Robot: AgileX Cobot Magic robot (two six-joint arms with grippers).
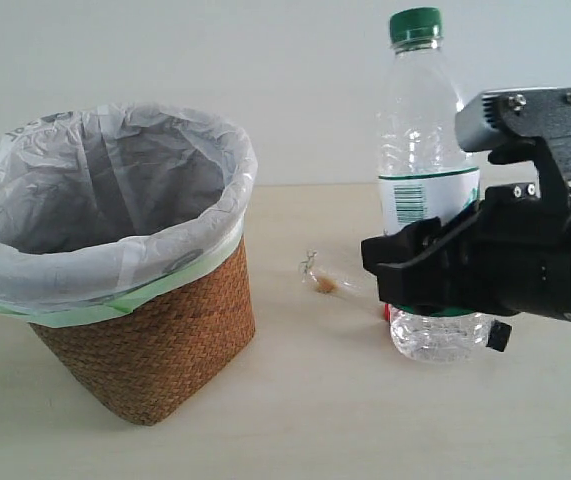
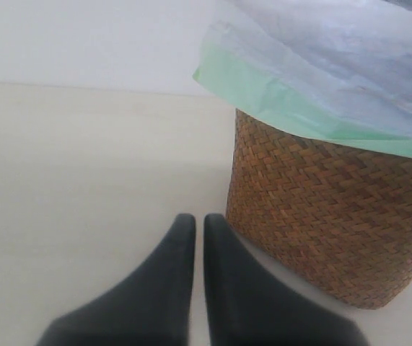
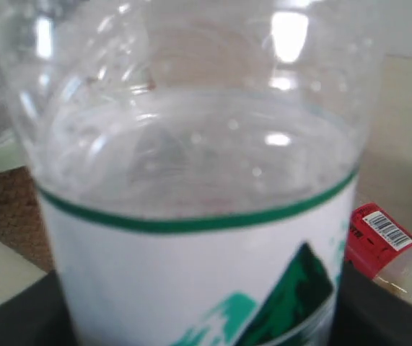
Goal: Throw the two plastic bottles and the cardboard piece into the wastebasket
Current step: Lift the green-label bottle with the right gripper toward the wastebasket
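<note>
The green-capped bottle (image 1: 423, 150) stands upright to the right of the wastebasket (image 1: 145, 340). My right gripper (image 1: 417, 268) is shut on it at its green-and-white label. In the right wrist view this bottle (image 3: 191, 166) fills the picture, with my right gripper (image 3: 198, 321) holding it from both sides. Behind it lies the second bottle: its red label (image 3: 375, 238) shows, and its black cap (image 1: 500, 336) peeks out. My left gripper (image 2: 193, 223) is shut and empty, beside the wicker wall of the wastebasket (image 2: 321, 216). The cardboard piece is out of view.
The clear end of the red-labelled bottle, with a brownish bit (image 1: 323, 280), lies on the light wooden table (image 1: 295, 420) between basket and upright bottle. A plain white wall runs behind the table.
</note>
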